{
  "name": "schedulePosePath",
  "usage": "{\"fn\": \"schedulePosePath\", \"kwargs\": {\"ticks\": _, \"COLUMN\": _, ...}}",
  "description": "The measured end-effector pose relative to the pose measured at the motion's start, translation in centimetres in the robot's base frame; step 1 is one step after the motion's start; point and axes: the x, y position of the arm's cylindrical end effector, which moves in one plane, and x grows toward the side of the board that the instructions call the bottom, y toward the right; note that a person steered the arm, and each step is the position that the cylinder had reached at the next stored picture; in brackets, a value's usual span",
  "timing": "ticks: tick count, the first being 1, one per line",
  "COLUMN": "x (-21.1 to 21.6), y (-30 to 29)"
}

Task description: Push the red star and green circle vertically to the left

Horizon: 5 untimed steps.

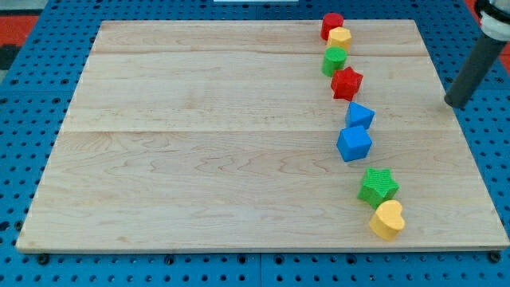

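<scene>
Resting my tip (455,103) off our pale wooden board's (199,143) right edge, touching nothing, well right of the red star block (347,83). Green circle block (335,60) touches the star's upper left. No legible writing seen.

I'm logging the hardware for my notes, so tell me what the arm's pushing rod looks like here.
Only the arm's lower end shows, at the view's right edge. It is a straight, round, dark grey to black rod, plain and matte, with no visible markings or cables. Above it sits a white part with a black bit, cut off by the frame. My tip is blunt, right of the red star.
</scene>
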Motion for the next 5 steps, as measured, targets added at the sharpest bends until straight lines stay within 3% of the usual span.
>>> {"fn": "schedulePosePath", "kwargs": {"ticks": 3, "x": -3.7, "y": -8.6}}
{"fn": "schedulePosePath", "kwargs": {"ticks": 4, "x": -0.6, "y": -15.3}}
{"fn": "schedulePosePath", "kwargs": {"ticks": 5, "x": -1.1, "y": -25.1}}
